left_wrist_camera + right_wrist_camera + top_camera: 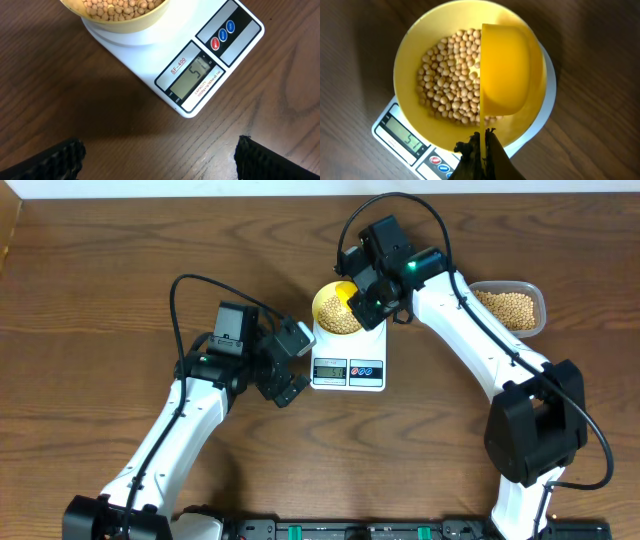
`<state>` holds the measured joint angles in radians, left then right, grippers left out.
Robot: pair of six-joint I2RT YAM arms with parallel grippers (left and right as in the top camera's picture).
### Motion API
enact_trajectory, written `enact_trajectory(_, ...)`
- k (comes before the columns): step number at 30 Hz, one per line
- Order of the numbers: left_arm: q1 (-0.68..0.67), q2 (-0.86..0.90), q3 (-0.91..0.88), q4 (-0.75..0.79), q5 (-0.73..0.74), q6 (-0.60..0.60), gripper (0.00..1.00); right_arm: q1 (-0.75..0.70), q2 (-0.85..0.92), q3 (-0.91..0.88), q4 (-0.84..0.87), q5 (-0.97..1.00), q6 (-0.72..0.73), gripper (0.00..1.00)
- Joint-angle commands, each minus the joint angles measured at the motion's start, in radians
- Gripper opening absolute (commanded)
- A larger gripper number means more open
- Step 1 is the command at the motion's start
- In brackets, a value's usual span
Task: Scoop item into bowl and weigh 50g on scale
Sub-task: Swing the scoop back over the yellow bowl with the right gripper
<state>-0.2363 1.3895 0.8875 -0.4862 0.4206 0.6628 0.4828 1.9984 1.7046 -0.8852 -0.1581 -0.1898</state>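
Overhead looks straight down; both close wrist views look down, sharing the scale [165, 55].

Soft even light, a broad shadow beside the scale [150, 57], focus sharp

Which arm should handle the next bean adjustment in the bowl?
Right. The right tool is shut on the scoop held over the bowl; the left tool is open, empty, beside the scale.

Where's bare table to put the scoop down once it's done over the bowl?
Bare wood: the far-left corner beyond the left gripper, and the strip in front of the scale. Crowded: left gripper beside the scale, right gripper with scoop over the bowl, container at right.
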Motion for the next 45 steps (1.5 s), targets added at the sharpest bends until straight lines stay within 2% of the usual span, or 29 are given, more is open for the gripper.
enact_trajectory(1, 0.005, -0.013, 0.001, 0.000, 0.013, 0.014, 0.98, 0.008, 0.016, -0.007, -0.017, 0.010, -0.014, 0.01)
enact_trajectory(23, 0.005, -0.013, 0.001, 0.000, 0.013, 0.014, 0.98, -0.018, 0.016, -0.007, -0.091, 0.063, -0.035, 0.01)
enact_trajectory(45, 0.005, -0.013, 0.001, 0.000, 0.013, 0.014, 0.97, 0.001, 0.016, -0.007, -0.027, 0.010, -0.035, 0.01)
